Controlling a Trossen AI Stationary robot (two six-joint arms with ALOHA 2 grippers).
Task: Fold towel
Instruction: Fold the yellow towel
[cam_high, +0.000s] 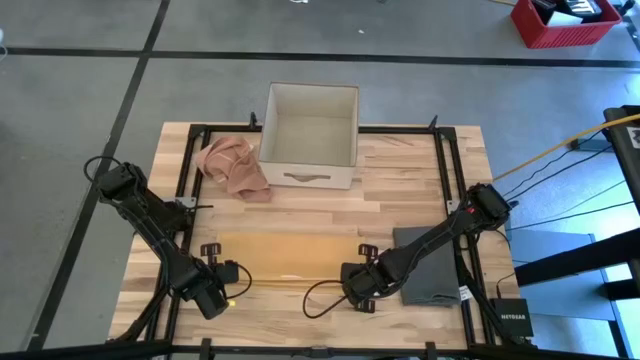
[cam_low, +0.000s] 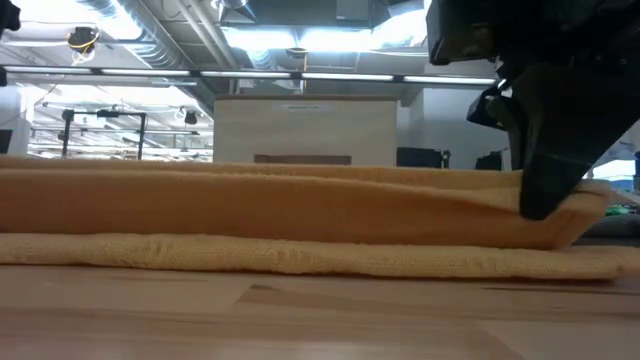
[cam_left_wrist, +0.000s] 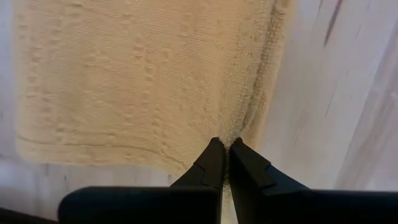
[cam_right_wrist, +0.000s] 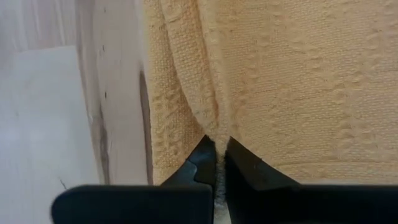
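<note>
Both my grippers pinching the yellow towel (cam_high: 290, 256).
My left gripper (cam_left_wrist: 225, 149) clamps its left end, my right gripper (cam_right_wrist: 216, 149) its right end.

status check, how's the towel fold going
Left gripper and right gripper both shut on yellow towel edge. Towel half folded, held edge up off table. Nothing in the way.

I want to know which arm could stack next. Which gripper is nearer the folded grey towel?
Right. The right gripper, shut on the yellow towel, sits just left of the grey towel; the left gripper pinches the yellow towel's far end.
</note>
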